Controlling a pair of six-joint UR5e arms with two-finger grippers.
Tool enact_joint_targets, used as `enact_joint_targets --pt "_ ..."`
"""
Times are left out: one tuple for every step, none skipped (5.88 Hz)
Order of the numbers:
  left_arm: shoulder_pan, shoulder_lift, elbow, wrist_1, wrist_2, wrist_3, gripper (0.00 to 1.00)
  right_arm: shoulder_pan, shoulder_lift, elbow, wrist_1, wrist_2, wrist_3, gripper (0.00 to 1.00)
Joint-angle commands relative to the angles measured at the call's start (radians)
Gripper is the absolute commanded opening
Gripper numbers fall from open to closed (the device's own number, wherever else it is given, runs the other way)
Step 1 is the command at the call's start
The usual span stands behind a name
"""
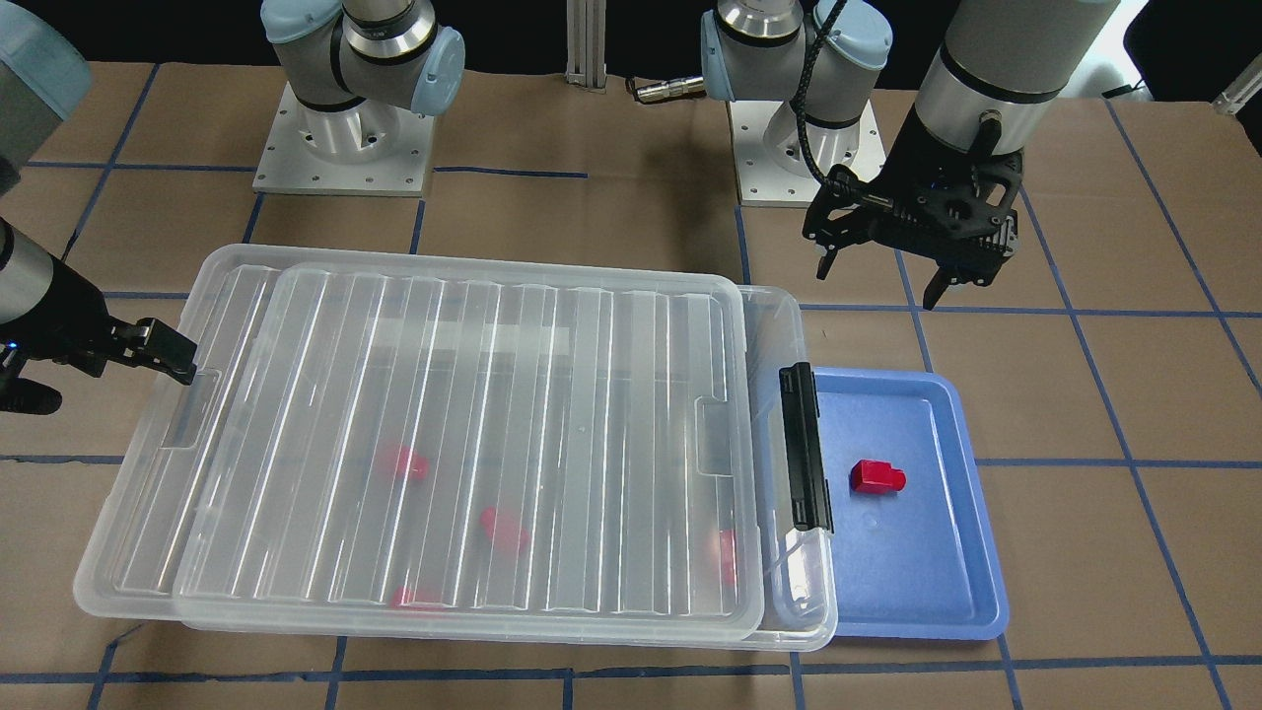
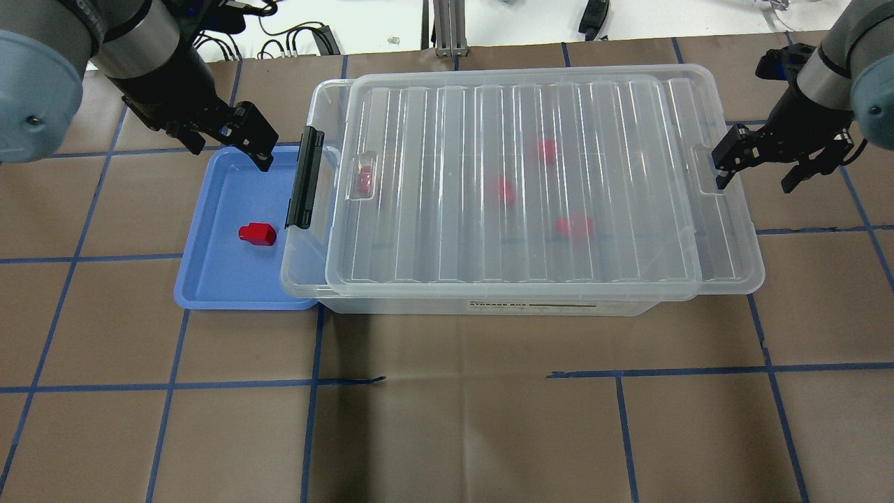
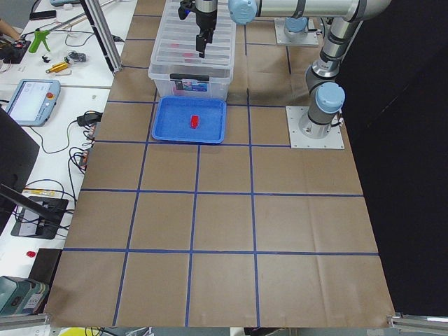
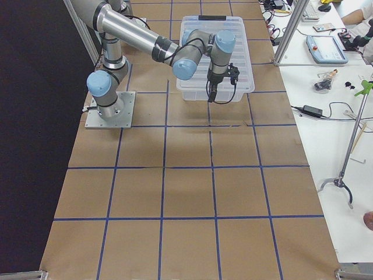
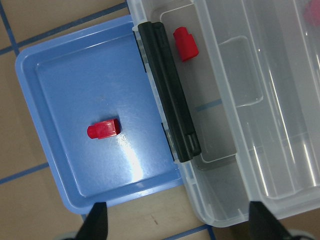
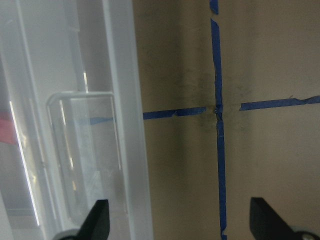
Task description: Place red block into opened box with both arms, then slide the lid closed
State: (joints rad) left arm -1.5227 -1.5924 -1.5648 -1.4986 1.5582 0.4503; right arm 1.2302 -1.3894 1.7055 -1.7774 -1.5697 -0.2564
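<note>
Left end effector [image 1: 877,284] hovers over blue tray [image 1: 927,562], apart from red block [image 1: 876,477].

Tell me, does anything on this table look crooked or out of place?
The lid is not seated: it lies shifted on the box, leaving a strip open by the black latch. One red block lies alone in the blue tray, while others like it are in the box. Nothing looks spilled or broken.
</note>
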Motion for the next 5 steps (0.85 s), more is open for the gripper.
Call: enact_joint_targets --pt "0.048 -0.001 -0.004 0.006 0.006 0.373 0.99 -0.001 0.01 0.003 -0.014 -0.006 -0.12 1.0" --pt "0.102 -0.001 -0.004 -0.009 0.008 0.618 0.99 -0.003 0.012 0.003 -0.019 -0.039 -0.166 1.0" --pt "0.142 -0.009 -0.015 -0.012 0.006 0.824 0.99 -0.003 0.013 0.002 -0.023 -0.052 -0.225 1.0" --pt "0.147 -0.021 -0.053 0.009 0.006 1.073 0.99 -0.011 0.013 -0.001 -0.048 -0.076 -0.234 1.0" --pt "0.148 -0.027 -0.067 0.023 0.003 1.161 0.99 -0.012 0.013 -0.001 -0.075 -0.101 -0.253 1.0"
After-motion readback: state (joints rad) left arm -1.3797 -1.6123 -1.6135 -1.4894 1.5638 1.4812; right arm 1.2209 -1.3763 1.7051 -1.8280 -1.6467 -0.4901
